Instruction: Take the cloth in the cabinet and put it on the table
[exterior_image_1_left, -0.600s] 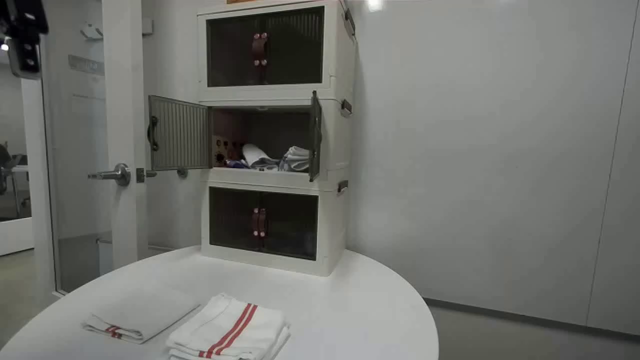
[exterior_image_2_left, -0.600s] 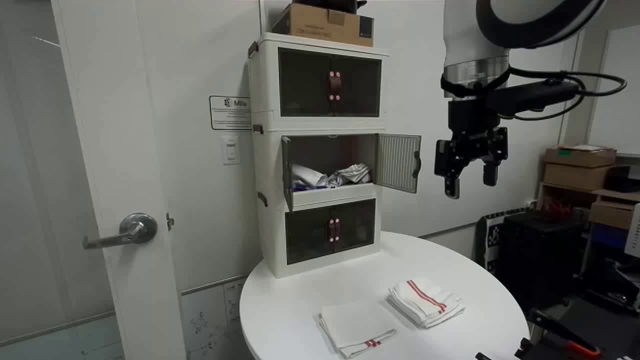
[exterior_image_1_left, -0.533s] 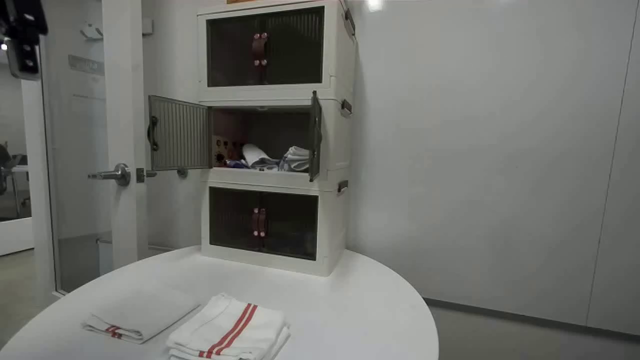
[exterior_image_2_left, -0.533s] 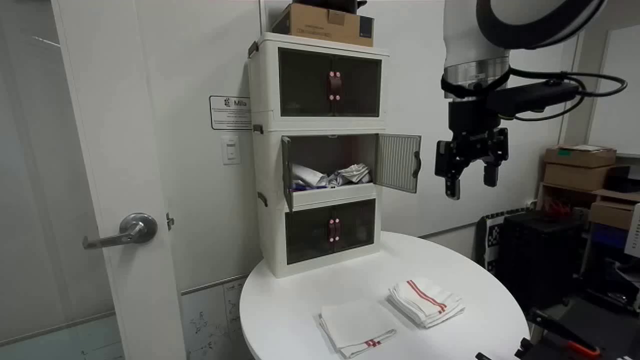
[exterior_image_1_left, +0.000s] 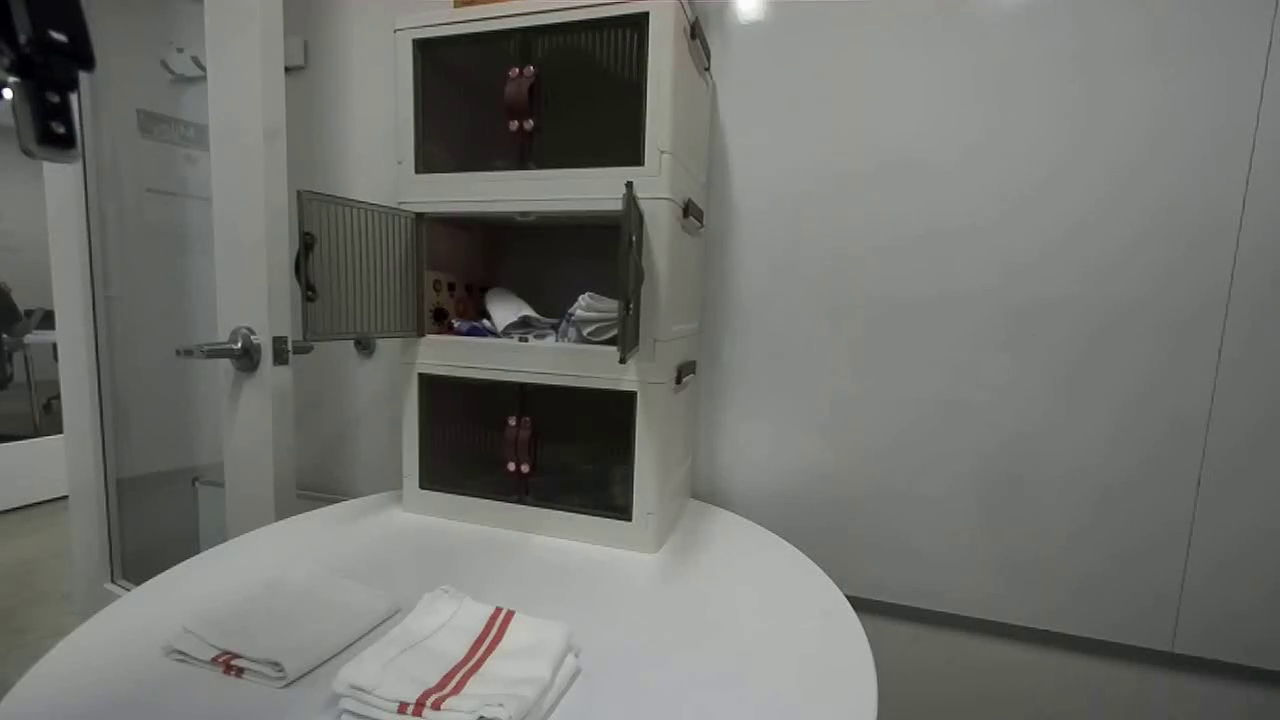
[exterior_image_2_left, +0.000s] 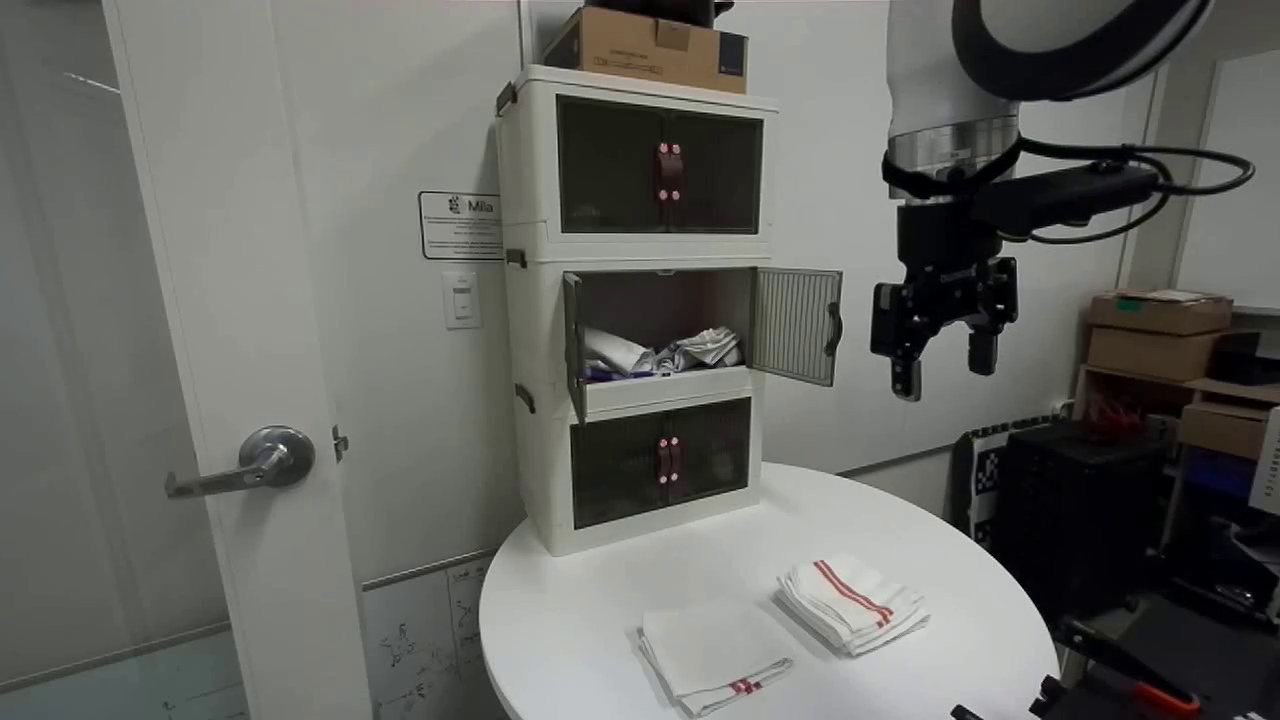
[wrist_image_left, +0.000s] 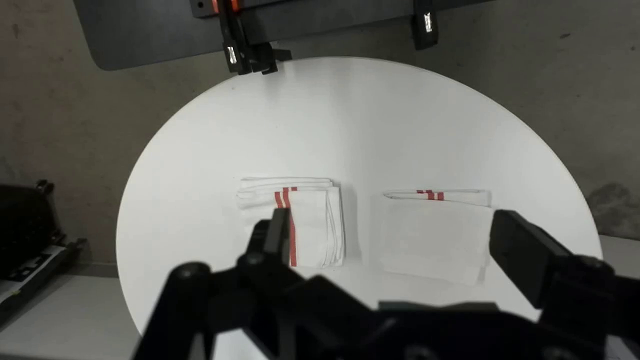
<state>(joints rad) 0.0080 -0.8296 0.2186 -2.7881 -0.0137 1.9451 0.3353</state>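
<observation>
The fingers (exterior_image_2_left: 905, 380) are spread wide and nothing is pinched between them, well above the counter (wrist_image_left: 400, 135). On it a striped stack (wrist_image_left: 315, 225) and a flat cloth (wrist_image_left: 430, 240) are laid near each other, not touching. Farther off, in the open middle compartment of the cabinet (exterior_image_2_left: 640, 248), what is to be fetched can be seen — either the roll (exterior_image_2_left: 618, 350) or the bundle (exterior_image_2_left: 708, 347) just beside it; which is meant cannot be told. Both are judged to be light, soft and limp, not harmed by a firm squeeze, but apt to unfold or to drag each other along if only one layer is caught. The bundle is best taken by its front folds, several layers at once, with the doors (exterior_image_2_left: 797, 325) and the lip (exterior_image_2_left: 668, 392) avoided. In the wrist view the gap between stack and flat cloth is shown plainly from above, but the cabinet is left out. In an exterior view a brown panel (exterior_image_1_left: 452, 300) is revealed inside the compartment, while the bundle seems partly covered by a door and the fingers are mostly cut off. Their spread is better read in an exterior view — there the box (exterior_image_2_left: 650, 50) on top of the cabinet is shown nearly whole as well.
</observation>
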